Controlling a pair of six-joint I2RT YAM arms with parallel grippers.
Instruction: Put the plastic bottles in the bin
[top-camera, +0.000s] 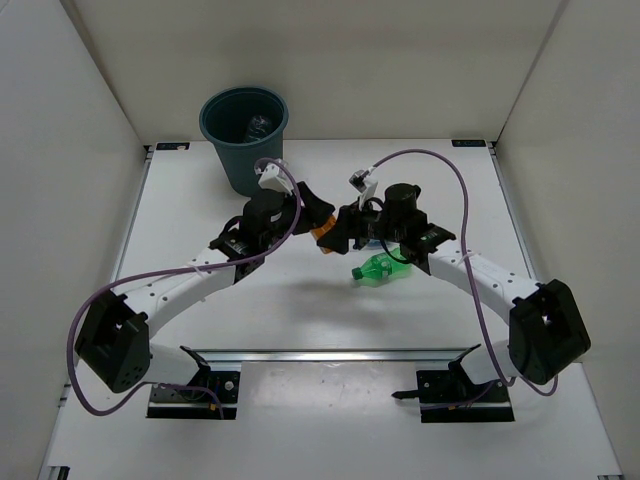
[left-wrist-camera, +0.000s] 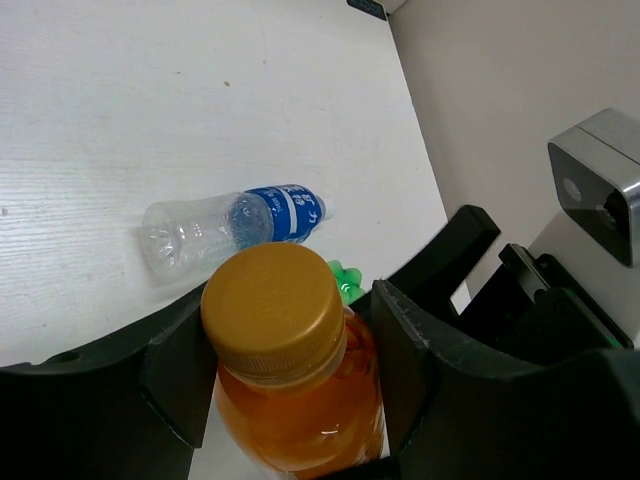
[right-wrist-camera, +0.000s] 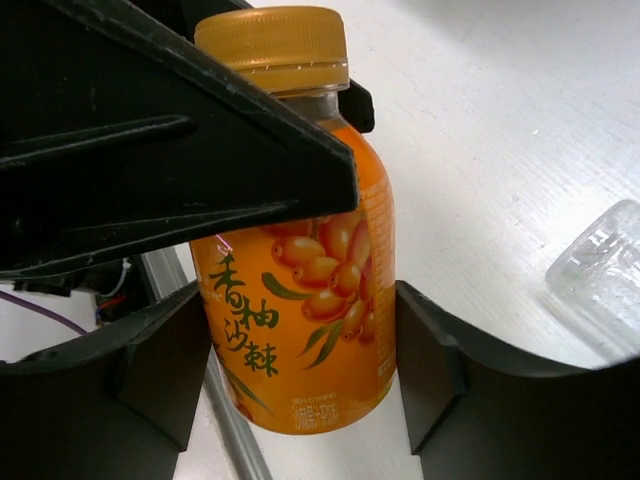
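1. The surface (top-camera: 330, 320) is white and carries both arms, the bin and the loose bottles.
2. The bin (top-camera: 232, 165) stands upright beyond the left claw, on the far side of it and well apart from both claws.
3. The left arm (top-camera: 190, 285) and the right arm (top-camera: 480, 280) reach inward, so the two claws meet tip to tip over the middle of the surface.
4. Left claw (left-wrist-camera: 290, 330): clenched on the orange bottle (left-wrist-camera: 285, 400). Its fingers (left-wrist-camera: 180, 370) press the shoulder just under the gold cap.
5. Right claw (right-wrist-camera: 300, 320): also grasping the orange bottle. One of its fingers (right-wrist-camera: 430, 370) lies against each side of the labelled body. A finger of the left claw crosses in front of the bottle's upper part in the right wrist view.
6. The clear bottle with blue label (left-wrist-camera: 230, 225) lies on its side on the surface, beyond the left claw's fingertips and apart from them.
7. The green bottle (top-camera: 383, 268) lies on its side just beside the right claw, on the side nearer the arm bases. It is not touched by either claw.
8. The clear bottle with dark cap (top-camera: 258, 125) lies inside the bin, well away from both claws.
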